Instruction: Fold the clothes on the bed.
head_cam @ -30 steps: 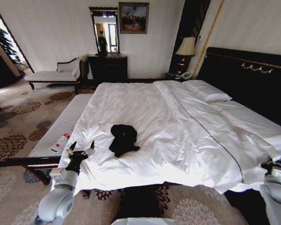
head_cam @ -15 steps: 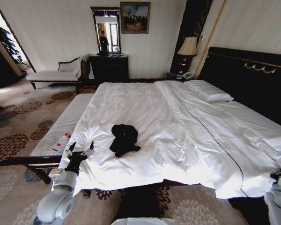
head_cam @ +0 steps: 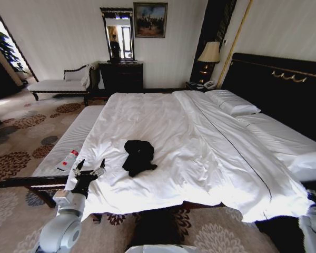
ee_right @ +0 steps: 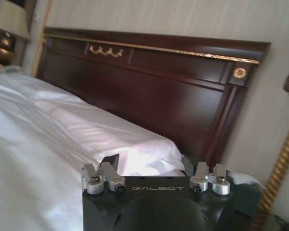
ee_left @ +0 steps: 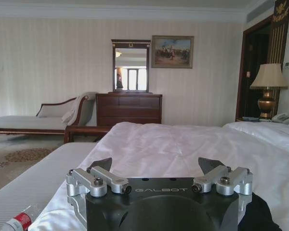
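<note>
A: Where's the shirt?

B: The black T-shirt [head_cam: 139,156] lies bunched in a heap, lower centre-left of the head frame, on the white sheet of the bed [head_cam: 200,153], near the foot edge. Lettering hidden, not spread at all, so I'd judge folding hasn't begun.

A: Step in hand?

B: Looks like the approach. Left claw [head_cam: 88,169] sits at lower left of the head frame, over the bed's near corner, just left of the shirt and not touching it. In the left wrist view a sliver of the dark cloth [ee_left: 260,216] shows at lower right, beside the left claw [ee_left: 159,166].

A: How to do it well?

B: My read: reach for the cloth's outer edge rather than the middle of the lump, pinch one layer only, and keep from catching the sheet underneath. It needs laying out flat first, since a heap won't fold cleanly. Soft fabric will sag, so both arms probably have to share it.

A: Claw state?

B: Left fingers spread wide, nothing between them, touching nothing. Right claw [ee_right: 151,161] also spread and empty, moving at the far right side of the bed, facing the dark headboard [ee_right: 149,91] and a pillow [ee_right: 111,134]

A: Anything else nearby?

B: A bottle with a red cap [head_cam: 67,159] lies on the striped bench [head_cam: 68,142] left of the bed, clear of the shirt
</note>
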Robot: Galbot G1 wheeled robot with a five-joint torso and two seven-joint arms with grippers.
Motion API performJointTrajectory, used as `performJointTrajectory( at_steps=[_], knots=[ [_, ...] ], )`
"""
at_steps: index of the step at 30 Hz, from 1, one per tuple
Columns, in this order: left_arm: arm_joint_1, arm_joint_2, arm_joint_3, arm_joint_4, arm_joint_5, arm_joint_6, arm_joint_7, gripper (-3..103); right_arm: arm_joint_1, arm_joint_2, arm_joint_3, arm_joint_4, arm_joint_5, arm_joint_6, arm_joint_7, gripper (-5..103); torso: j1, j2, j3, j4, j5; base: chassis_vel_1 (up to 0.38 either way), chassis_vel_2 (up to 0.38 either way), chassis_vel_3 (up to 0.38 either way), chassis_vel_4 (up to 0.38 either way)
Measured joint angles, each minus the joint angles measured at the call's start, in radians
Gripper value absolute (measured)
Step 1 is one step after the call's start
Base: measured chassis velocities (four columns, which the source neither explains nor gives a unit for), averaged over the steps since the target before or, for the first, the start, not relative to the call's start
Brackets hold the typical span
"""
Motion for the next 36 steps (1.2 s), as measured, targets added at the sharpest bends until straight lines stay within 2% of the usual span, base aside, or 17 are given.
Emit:
performJointTrajectory(
  at_steps=[1,4,6,7,10,11,12,13,15,21,36],
  knots=[
    [0.000,0.000,0.000,0.000,0.000,0.000,0.000,100,0.000,0.000,0.000,0.000,0.000,0.000,0.000,73,0.000,0.000,0.000,0.0000,0.0000,0.000,0.000,0.000,0.000],
    [-0.002,-0.001,0.003,-0.001,0.001,0.000,0.000,100,-0.084,0.065,-0.036,0.245,0.082,-0.010,-0.016,90,0.000,0.000,0.000,0.0003,0.0000,0.000,0.000,0.000,0.000],
    [-0.002,-0.002,0.003,-0.003,0.001,0.000,0.001,100,-0.101,0.080,-0.049,0.302,0.092,-0.015,-0.018,90,0.000,0.000,0.000,0.0006,-0.0004,0.000,0.000,0.000,0.000],
    [-0.002,-0.003,0.003,-0.004,0.001,0.000,0.001,100,-0.133,0.109,-0.073,0.399,0.102,-0.022,-0.025,98,0.000,0.000,0.000,0.0007,-0.0004,0.000,0.000,0.000,0.000],
    [0.008,-0.006,-0.002,-0.005,-0.001,-0.007,0.004,100,-0.204,0.193,-0.135,0.574,0.092,-0.030,-0.060,100,0.000,0.000,0.000,0.0000,-0.0001,0.000,0.000,0.000,0.000],
    [0.008,-0.006,-0.002,-0.005,-0.001,-0.007,0.004,100,-0.204,0.193,-0.135,0.574,0.092,-0.030,-0.060,100,0.000,0.000,0.000,0.0000,-0.0001,0.000,0.000,0.000,0.000],
    [0.015,-0.006,-0.003,-0.005,-0.001,-0.009,0.006,100,-0.220,0.220,-0.156,0.617,0.074,-0.031,-0.070,100,0.000,0.000,0.000,-0.0001,-0.0007,0.000,0.000,0.000,0.000],
    [0.027,-0.004,-0.006,-0.007,-0.001,-0.012,0.011,100,-0.238,0.260,-0.188,0.678,0.044,-0.037,-0.083,100,0.000,0.000,0.000,0.0000,0.0004,0.000,0.000,0.000,0.000],
    [0.036,-0.003,-0.005,-0.013,0.000,-0.013,0.013,100,-0.255,0.299,-0.227,0.739,0.007,-0.051,-0.088,100,0.000,0.000,0.000,0.0006,-0.0003,0.000,0.000,0.000,0.000],
    [0.031,-0.004,0.010,-0.023,0.006,-0.013,0.008,100,-0.284,0.319,-0.259,0.758,-0.058,-0.019,-0.102,100,0.000,0.000,0.000,0.0002,0.0002,0.000,0.000,0.000,0.000],
    [0.041,-0.014,0.015,-0.016,0.013,-0.019,0.011,100,-0.320,0.350,-0.300,0.758,-0.092,0.063,-0.140,100,0.000,0.000,0.000,0.0004,0.0002,0.040,0.035,-0.038,-0.034]
  ],
)
